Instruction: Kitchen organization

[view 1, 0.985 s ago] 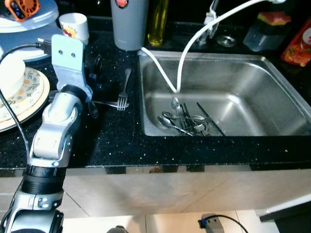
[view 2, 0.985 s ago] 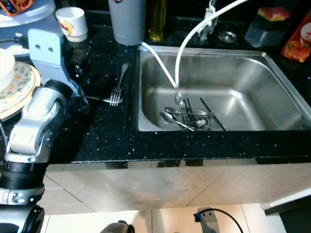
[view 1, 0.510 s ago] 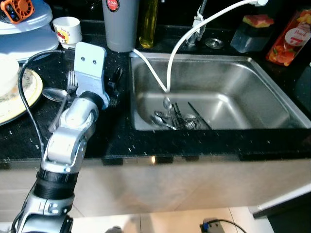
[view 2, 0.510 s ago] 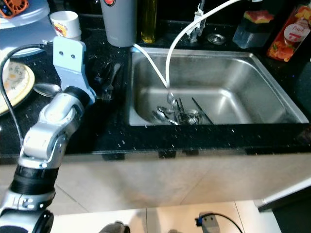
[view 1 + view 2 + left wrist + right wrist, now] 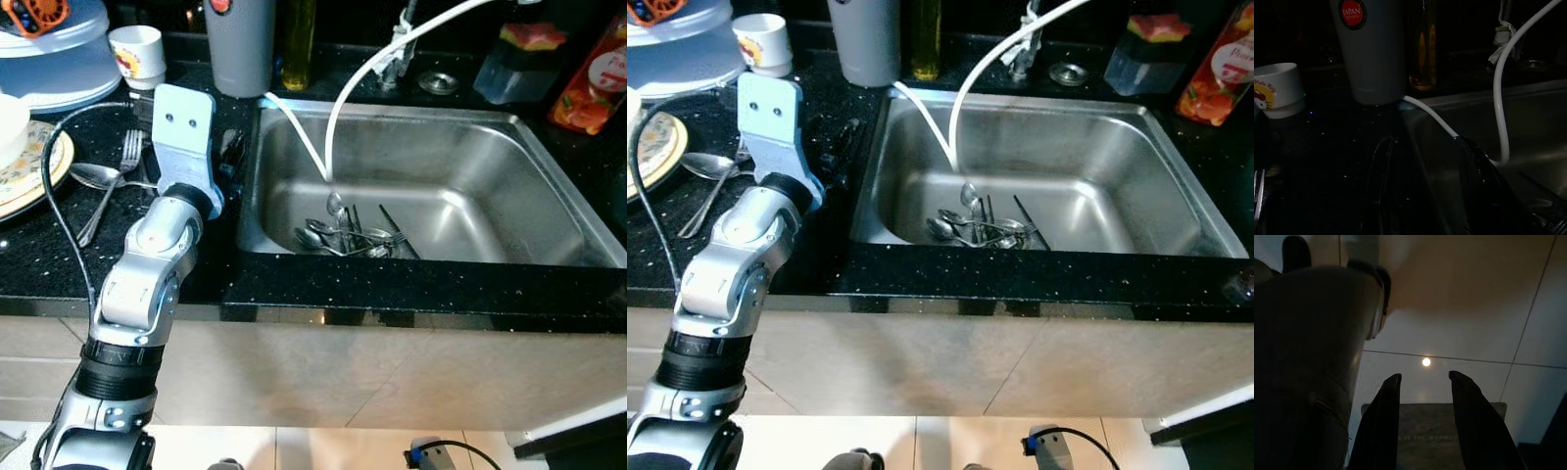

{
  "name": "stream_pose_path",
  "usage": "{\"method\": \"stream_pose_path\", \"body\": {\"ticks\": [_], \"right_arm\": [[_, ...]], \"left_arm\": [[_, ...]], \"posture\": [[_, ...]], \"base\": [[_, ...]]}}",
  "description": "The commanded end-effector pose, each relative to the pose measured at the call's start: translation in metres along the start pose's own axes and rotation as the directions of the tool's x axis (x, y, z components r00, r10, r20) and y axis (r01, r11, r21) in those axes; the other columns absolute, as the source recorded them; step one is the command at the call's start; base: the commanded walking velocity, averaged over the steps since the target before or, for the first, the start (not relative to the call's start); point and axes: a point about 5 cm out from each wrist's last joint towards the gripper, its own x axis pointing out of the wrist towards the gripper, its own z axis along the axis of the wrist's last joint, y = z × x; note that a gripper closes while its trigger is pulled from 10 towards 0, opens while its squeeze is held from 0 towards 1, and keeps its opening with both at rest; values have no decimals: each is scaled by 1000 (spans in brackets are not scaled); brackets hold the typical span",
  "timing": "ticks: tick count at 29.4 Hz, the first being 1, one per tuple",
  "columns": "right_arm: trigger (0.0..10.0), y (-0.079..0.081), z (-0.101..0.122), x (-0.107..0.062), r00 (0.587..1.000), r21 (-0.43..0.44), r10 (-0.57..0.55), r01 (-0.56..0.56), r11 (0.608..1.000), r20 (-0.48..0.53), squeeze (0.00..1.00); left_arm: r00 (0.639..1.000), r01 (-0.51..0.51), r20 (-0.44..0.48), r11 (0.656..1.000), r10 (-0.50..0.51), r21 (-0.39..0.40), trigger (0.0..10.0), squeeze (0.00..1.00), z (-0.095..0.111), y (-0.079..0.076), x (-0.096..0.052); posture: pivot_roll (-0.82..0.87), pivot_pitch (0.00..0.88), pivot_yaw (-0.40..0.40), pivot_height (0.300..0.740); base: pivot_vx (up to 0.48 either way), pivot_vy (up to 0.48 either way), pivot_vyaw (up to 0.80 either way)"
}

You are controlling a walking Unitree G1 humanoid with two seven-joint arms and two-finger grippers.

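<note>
Left eye view: cutlery pile (image 5: 348, 235) inside sink (image 5: 490, 147), left end effector (image 5: 1425, 161) released, empty.

We are in a home kitchen: a black speckled stone table (image 5: 323, 294) holds a sunken stainless steel sink (image 5: 490, 162) with wet spoons and forks (image 5: 348, 235) piled in it, a white hose (image 5: 343, 108) trailing in, a floral-rimmed plate (image 5: 44, 171), a white cartoon mug (image 5: 137, 54), a tall grey flask (image 5: 240, 44) and a yellow oil bottle (image 5: 297, 44) along the back
</note>
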Motion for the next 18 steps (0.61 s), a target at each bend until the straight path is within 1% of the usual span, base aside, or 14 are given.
{"method": "stream_pose_path", "body": {"ticks": [1,3,7,12,15,18], "right_arm": [[10000,1,-1,0,1000,-30,19,-20,999,-11,0],[10000,0,-1,0,1000,-34,13,-13,999,-10,0],[10000,-3,-2,-1,1000,-9,-11,10,1000,-7,0],[10000,-5,-4,-1,1000,3,-26,26,1000,-16,0],[10000,-6,-4,-1,999,-2,-31,31,1000,-22,0],[10000,-8,-6,-2,999,-4,-34,33,999,-25,0]], "left_arm": [[1000,-8,-20,1000,8,-3,10000,0,-4,2,-1],[1000,-8,-27,1000,8,-6,10000,0,-5,2,0],[999,11,-39,1000,-11,-16,10000,0,-6,1,1],[997,54,-49,999,-54,-7,10000,0,-6,1,5],[991,89,-97,996,-88,10,10000,0,-14,1,7],[986,117,-117,993,-116,-1,10000,0,-19,2,10]], "posture": [[148,111,-66,740],[149,111,-66,740],[145,111,-68,740],[139,108,-70,740],[135,107,-71,740],[127,112,-71,740]], "base": [[0,0,750],[0,0,750],[0,0,741],[0,0,0],[0,0,0],[0,0,0]]}}
